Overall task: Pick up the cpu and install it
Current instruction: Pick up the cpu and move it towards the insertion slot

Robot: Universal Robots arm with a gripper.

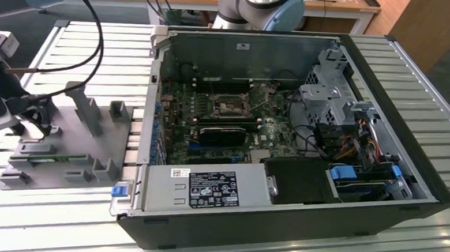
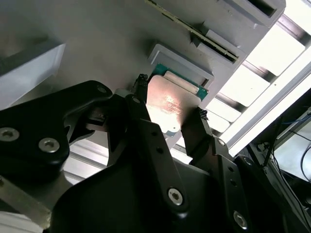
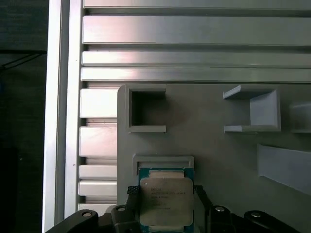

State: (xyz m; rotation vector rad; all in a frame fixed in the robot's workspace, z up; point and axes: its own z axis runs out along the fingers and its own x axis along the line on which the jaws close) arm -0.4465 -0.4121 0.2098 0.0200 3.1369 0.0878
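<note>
The cpu (image 3: 166, 201), a small square chip with a silver-grey top and green rim, lies at a low grey holder (image 3: 164, 160) near the edge of the grey fixture tray (image 1: 128, 138). My gripper (image 3: 165, 191) straddles it, one black fingertip (image 2: 141, 83) against each opposite side of the cpu (image 2: 170, 104), so it is shut on the chip. Whether the chip has left the holder I cannot tell. In the exterior view the gripper (image 1: 38, 122) hangs over the tray at that view's left. The open cpu socket (image 1: 230, 106) sits on the motherboard inside the open computer case (image 1: 408, 164).
A long green memory stick (image 1: 42, 157) lies in a slot on the tray, among upright grey posts (image 1: 87, 110). A black heatsink block (image 1: 220, 134) sits inside the case below the socket. Cables (image 1: 99, 33) trail from the arm. The table is slatted metal (image 1: 19, 225).
</note>
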